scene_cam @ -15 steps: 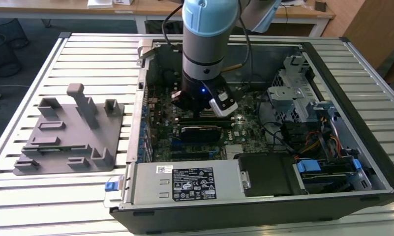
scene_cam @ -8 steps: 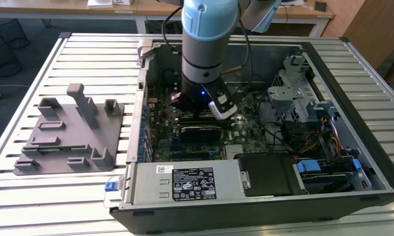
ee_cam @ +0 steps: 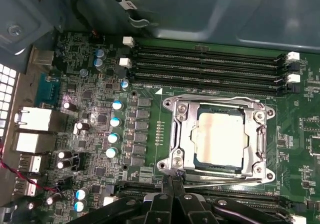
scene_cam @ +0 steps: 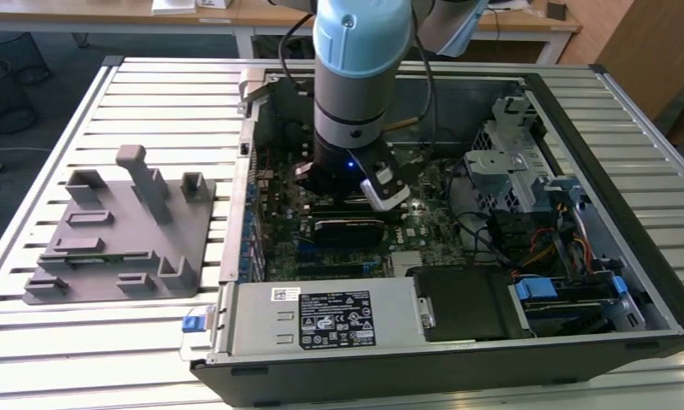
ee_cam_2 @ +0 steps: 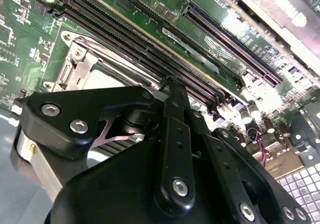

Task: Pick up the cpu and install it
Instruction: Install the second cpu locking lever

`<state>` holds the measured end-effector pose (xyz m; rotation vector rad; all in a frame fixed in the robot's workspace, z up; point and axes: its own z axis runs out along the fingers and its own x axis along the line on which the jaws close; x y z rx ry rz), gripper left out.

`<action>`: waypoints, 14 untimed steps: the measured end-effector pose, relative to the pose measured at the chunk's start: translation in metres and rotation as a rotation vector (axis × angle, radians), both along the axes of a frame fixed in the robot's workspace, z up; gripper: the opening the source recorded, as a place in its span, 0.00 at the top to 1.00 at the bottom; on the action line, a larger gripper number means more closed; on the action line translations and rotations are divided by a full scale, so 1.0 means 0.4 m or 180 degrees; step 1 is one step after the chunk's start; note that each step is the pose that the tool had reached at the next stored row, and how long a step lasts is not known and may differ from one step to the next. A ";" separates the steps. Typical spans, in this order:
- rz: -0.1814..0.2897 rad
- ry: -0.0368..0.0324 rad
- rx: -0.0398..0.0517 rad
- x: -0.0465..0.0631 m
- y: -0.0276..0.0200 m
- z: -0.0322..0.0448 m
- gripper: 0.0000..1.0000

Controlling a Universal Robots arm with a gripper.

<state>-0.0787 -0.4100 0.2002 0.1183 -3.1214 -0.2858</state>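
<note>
First wrist view looks down past the black gripper (ee_cam: 172, 196), whose fingertips meet in a narrow point just beside the near edge of the metal socket frame (ee_cam: 216, 139), closed with nothing between them. Within that frame lies the cpu (ee_cam: 220, 136), its pale silver top flat and square inside the socket, apart from the fingertips. Beyond the frame run the long black memory slots (ee_cam: 210, 66), and to one side stand rows of small blue-topped capacitors (ee_cam: 116, 121) on the green motherboard (ee_cam: 80, 84). In the second wrist view the gripper's black linkage (ee_cam_2: 172, 149) hangs over the same socket frame (ee_cam_2: 80, 66). In the exterior view the arm (scene_cam: 359, 85) reaches down into the open computer case (scene_cam: 456, 342), which lies on a slatted metal table (scene_cam: 125, 342), with a grey plastic fixture (scene_cam: 119, 231) well apart toward the exterior view's left.
</note>
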 end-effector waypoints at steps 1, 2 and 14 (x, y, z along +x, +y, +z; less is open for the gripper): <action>0.0000 0.0000 0.0007 -0.001 -0.001 0.000 0.89; 0.0001 0.0000 0.0015 -0.002 -0.002 0.000 0.89; 0.0000 0.0000 0.0149 -0.011 -0.013 -0.009 0.89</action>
